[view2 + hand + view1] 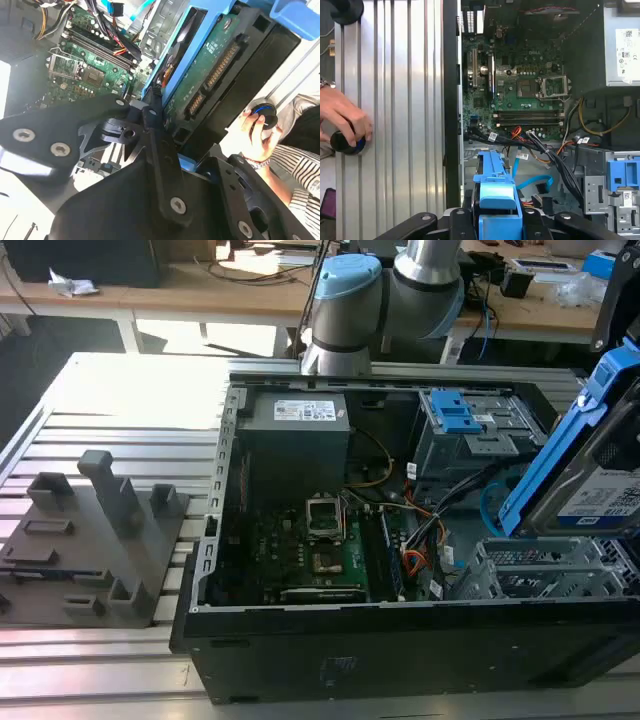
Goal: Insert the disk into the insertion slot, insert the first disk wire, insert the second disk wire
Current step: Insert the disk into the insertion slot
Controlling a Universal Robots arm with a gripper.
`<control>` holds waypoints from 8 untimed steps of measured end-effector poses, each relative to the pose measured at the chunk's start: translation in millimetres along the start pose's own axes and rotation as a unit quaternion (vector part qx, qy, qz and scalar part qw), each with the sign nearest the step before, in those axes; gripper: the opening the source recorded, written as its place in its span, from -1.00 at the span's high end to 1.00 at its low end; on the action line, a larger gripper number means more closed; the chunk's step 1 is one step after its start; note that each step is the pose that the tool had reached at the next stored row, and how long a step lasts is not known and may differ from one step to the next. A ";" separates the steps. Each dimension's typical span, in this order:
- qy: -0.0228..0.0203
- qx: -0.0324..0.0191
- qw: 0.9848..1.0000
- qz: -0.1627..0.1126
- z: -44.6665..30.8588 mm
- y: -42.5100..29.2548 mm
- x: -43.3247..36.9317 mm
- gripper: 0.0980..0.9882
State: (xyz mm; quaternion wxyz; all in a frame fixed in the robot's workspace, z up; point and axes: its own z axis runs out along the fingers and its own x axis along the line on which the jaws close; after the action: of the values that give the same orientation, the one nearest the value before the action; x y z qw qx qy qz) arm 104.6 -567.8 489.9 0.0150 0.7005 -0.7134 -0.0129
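We see a wide work table [110, 390] built from silver aluminium profiles with long parallel grooves. Strong light [140, 380] falls on its far part and makes the metal almost white, while the near part is duller grey. Behind the table a long wooden bench [200, 290] stands on white legs [128, 332], with loose cables [245, 267] lying on it. The space under the bench [50, 340] is dark at the exterior view's left.

Hard daylight glare on slatted table [130, 390] beside computer case [400, 650]; case interior dim, deeply shadowed.
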 end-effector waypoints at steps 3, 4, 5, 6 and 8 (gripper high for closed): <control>0.000 -0.001 1.000 0.000 1.2 -5.9 -5.4 0.40; 0.000 -0.002 1.000 0.000 3.1 -6.9 -5.8 0.40; 0.000 -0.002 1.000 0.000 4.7 -7.3 -5.9 0.40; 0.000 -0.003 1.000 0.000 5.9 -7.7 -6.0 0.40; 0.000 -0.003 1.000 0.000 8.8 -8.5 -6.0 0.40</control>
State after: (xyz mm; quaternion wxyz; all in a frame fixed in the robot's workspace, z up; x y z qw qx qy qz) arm 112.8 -562.0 480.8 0.0175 0.7004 -0.7133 -0.0153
